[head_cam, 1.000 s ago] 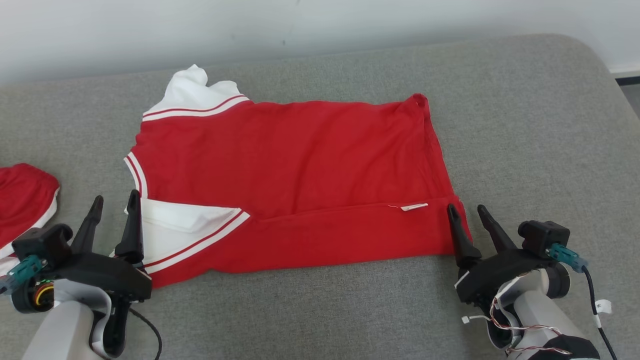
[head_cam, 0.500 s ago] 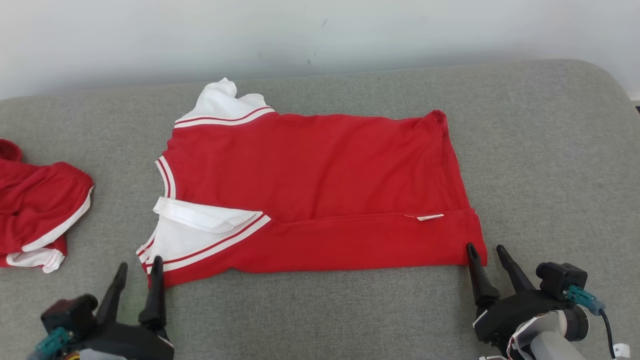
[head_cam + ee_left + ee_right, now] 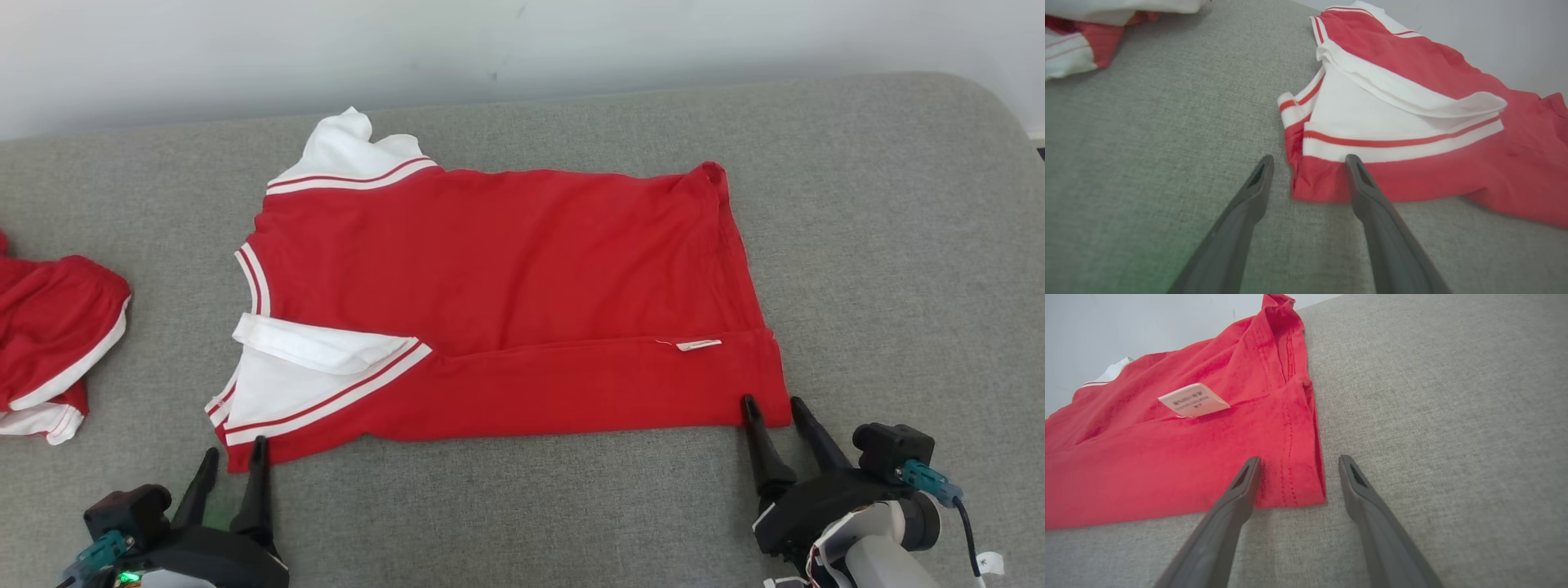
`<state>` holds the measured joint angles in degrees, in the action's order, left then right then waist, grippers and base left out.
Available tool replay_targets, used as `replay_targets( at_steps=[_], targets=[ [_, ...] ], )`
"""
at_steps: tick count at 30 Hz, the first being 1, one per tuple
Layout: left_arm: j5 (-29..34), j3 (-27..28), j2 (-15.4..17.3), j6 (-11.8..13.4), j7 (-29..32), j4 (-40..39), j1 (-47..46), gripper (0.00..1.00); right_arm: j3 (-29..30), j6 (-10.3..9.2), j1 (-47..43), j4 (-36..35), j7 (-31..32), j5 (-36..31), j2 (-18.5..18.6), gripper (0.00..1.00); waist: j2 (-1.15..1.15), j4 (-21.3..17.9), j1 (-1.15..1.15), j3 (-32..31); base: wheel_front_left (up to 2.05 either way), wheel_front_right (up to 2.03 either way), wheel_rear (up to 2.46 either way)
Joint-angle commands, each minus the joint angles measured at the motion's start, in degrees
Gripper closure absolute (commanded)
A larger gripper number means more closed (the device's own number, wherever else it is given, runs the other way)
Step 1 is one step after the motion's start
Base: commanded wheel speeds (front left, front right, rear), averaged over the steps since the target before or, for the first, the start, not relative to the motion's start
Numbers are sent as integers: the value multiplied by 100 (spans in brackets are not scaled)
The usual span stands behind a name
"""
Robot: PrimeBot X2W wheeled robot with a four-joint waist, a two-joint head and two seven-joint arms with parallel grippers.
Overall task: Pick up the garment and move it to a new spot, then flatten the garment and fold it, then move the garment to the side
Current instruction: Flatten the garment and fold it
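The garment (image 3: pixel 506 286) is a red shirt with white, red-striped sleeves, spread flat on the grey cushion with its near long edge folded over. A white label (image 3: pixel 1193 400) lies on that fold. My left gripper (image 3: pixel 235 460) stands open at the near left corner (image 3: pixel 1314 179), which lies between its fingers. My right gripper (image 3: pixel 772 407) is open too, straddling the near right hem corner (image 3: pixel 1294 486). Neither grips the cloth.
A second red and white garment (image 3: pixel 49 335) lies at the far left of the cushion (image 3: pixel 882 245). A pale wall (image 3: pixel 522 49) runs along the cushion's back edge. The cushion's rounded right corner is well off to the shirt's right.
Both grippers have drawn back from over the shirt's near edge to its two near corners. The head camera has shifted, so the whole scene sits differently.
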<state>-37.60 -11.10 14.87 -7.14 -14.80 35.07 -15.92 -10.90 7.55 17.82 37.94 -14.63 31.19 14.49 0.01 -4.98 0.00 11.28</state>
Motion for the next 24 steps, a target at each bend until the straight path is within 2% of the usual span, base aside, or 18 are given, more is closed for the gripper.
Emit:
replay_targets(
  at_steps=[1,2,9,24],
  targets=[
    [-43,-27,-39,-38,-23,115,-102,70,-30,-14,53,69,8,-32,-67,75,-1,-30,0,37,0,0,0],
    [-49,-66,-49,-42,-21,180,-124,100,-32,-14,78,99,6,-36,-88,100,-1,-32,0,41,0,0,0],
    [-296,-75,-77,-25,-34,393,-200,100,-51,-14,97,139,-37,-15,-110,100,-1,16,0,-110,0,0,0],
    [-280,258,-178,22,-41,-874,1203,100,347,-14,-1088,-788,69,-22,208,100,-1,163,0,-651,0,0,0]
  ],
)
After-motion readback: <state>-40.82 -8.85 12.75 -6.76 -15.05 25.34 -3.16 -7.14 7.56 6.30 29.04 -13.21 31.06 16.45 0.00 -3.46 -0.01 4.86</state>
